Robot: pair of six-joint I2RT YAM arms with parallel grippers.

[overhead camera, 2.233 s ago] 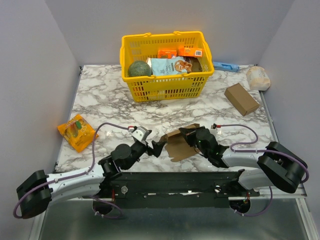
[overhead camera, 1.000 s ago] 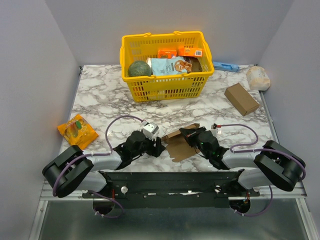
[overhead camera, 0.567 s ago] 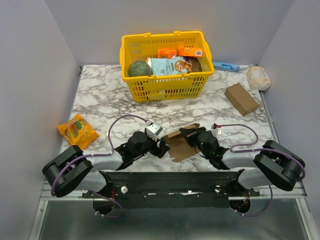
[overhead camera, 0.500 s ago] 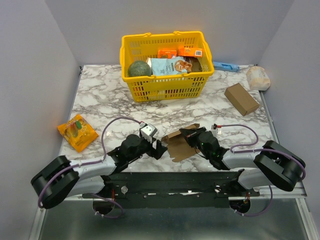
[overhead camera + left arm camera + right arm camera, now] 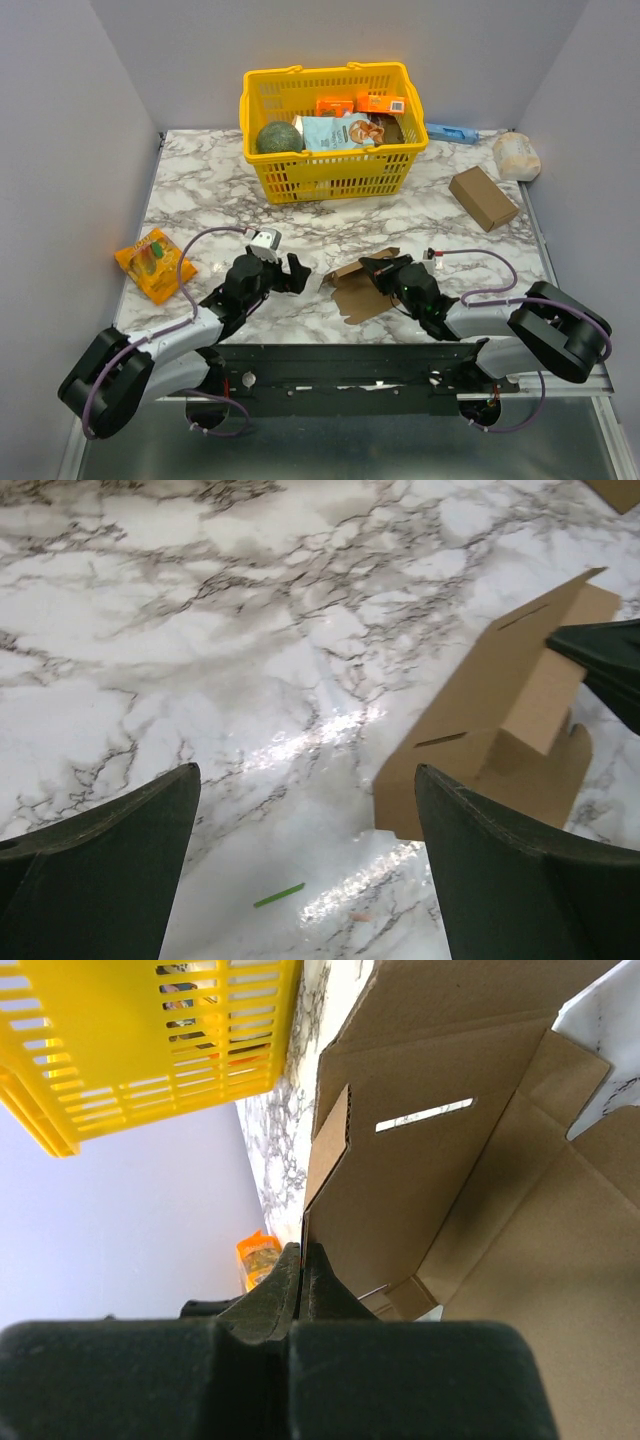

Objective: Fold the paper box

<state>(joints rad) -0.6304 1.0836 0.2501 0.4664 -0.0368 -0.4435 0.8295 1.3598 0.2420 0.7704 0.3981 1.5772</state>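
Observation:
The paper box, a thin brown cardboard piece with slots and flaps, lies partly folded on the marble table near the front centre. My right gripper is shut on the edge of an upright flap; in the right wrist view the fingertips pinch that flap of the paper box. My left gripper stands open a short way left of the box, touching nothing. In the left wrist view the gripper has bare marble between its fingers, and the paper box lies to the right.
A yellow basket full of groceries stands at the back centre. A blocky brown carton and a white roll lie at the back right. An orange snack packet is at the left edge. A small green sliver lies on the marble.
My left gripper has stayed wide open, come down and drawn back to the left. The right gripper has kept its pinch on the flap.

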